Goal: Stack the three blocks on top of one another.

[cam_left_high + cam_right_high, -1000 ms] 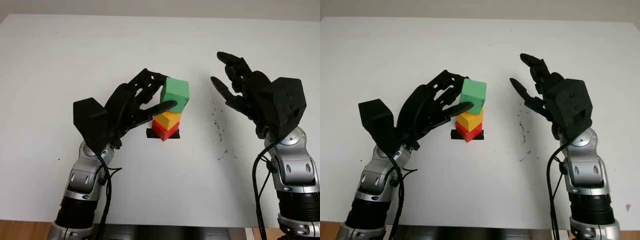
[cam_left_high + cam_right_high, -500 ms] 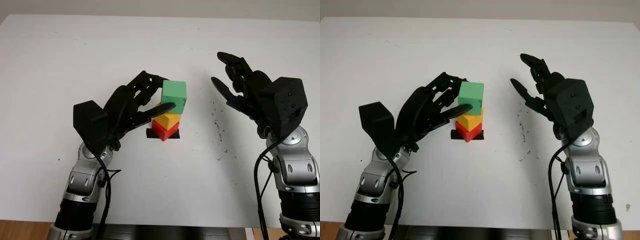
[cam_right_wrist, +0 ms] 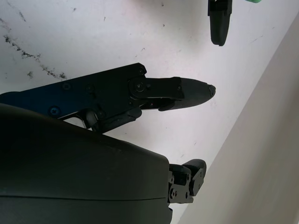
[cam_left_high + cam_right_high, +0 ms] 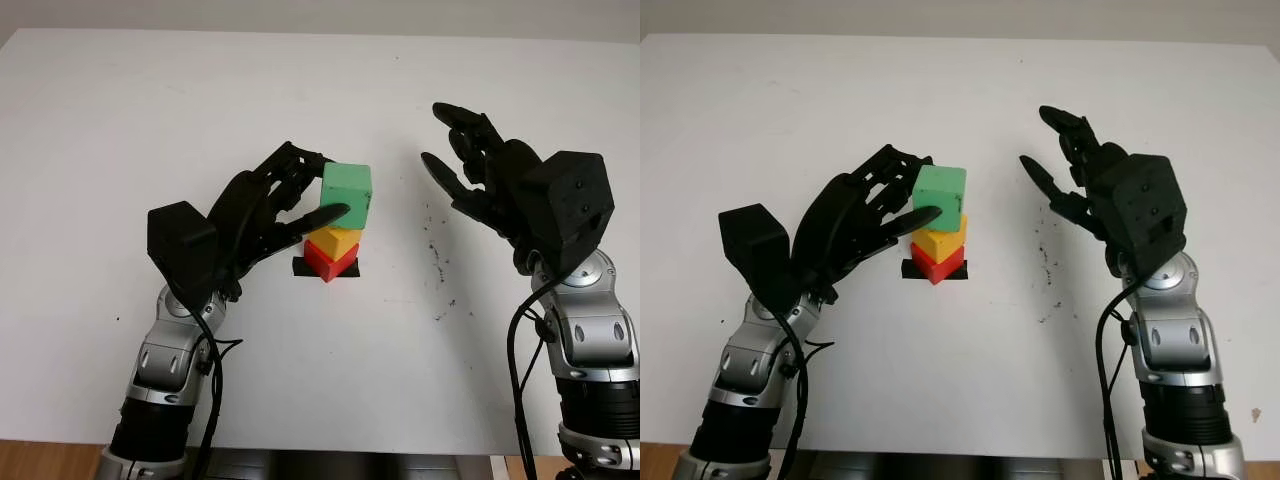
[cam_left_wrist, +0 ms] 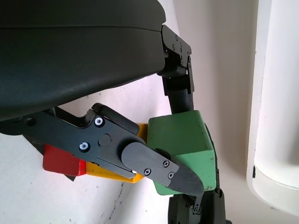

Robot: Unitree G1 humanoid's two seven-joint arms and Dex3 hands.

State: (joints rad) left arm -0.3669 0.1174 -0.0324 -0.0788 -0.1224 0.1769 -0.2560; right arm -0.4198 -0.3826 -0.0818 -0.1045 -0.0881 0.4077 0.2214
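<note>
Topping the stack near the middle of the white table [image 4: 120, 110], the green block [image 4: 347, 194] sits on the yellow block [image 4: 337, 240], which sits on the red block [image 4: 328, 263]. That makes 3 blocks in 1 column, the red one on a small black marker [image 4: 300, 267] on the tabletop. The green block is turned a little relative to the yellow one beneath it.

The left hand [image 4: 262, 208] grasps the green block: its thumb presses the near face and its other fingers [image 5: 180, 91] wrap the far side, as the left wrist view shows close up. The yellow and red blocks lie just beyond the thumb in that view.

The right hand [image 4: 480, 180] is open, raised above the table to the right of the stack and well apart from it, holding nothing. Small dark specks [image 4: 437, 262] dot the table between the stack and the right arm.

No brand, label or writing can be read on the blocks, the hands or the table.
</note>
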